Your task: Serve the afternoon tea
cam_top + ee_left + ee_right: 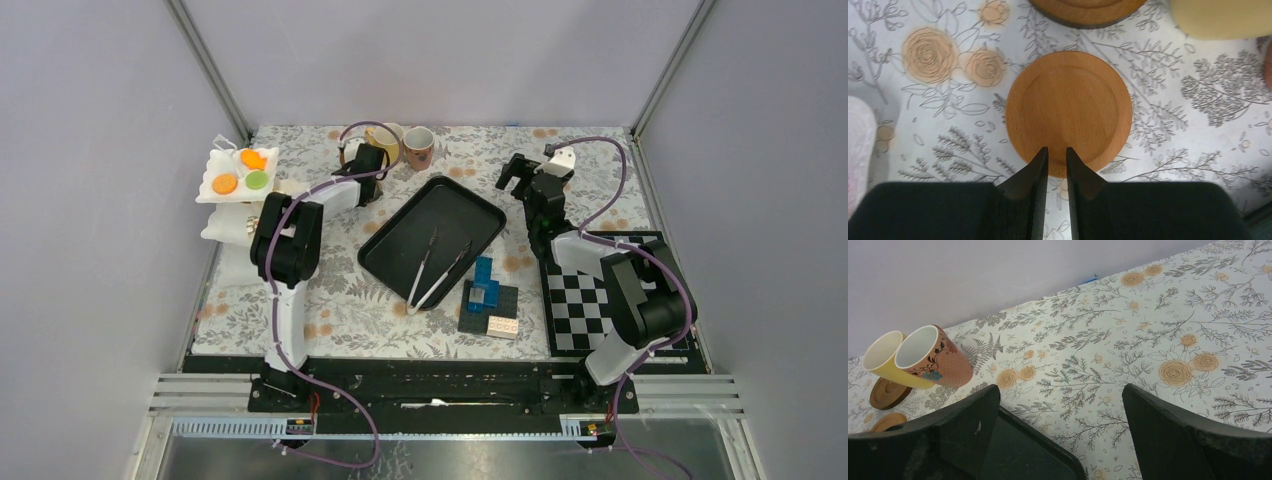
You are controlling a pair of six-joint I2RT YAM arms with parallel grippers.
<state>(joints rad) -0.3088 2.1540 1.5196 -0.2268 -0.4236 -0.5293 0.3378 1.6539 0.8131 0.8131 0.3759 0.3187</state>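
We find the left gripper (1057, 150) poised over the near rim of a brown round coaster (1068, 105), which lies flat on the floral tablecloth (1198, 130). Its fingers stand close together with only a narrow slit between them, and we see nothing clamped in that slit. A second coaster (1088, 7) lies just beyond the first, beside the yellow mug (388, 140). The pinkish patterned mug (418, 147) stands upright against the yellow mug at the far edge of the table. The right gripper (1060, 390) hangs near the far right corner of the black tray (400, 245), its fingers spread wide apart and holding nothing. The metal tongs (435, 270) lie in the tray. An orange cookie (225, 184) and a green cookie (257, 180) rest on the white plate (215, 175) at the far left. The brick stack (488, 300) sits just beside the tray's near right edge.
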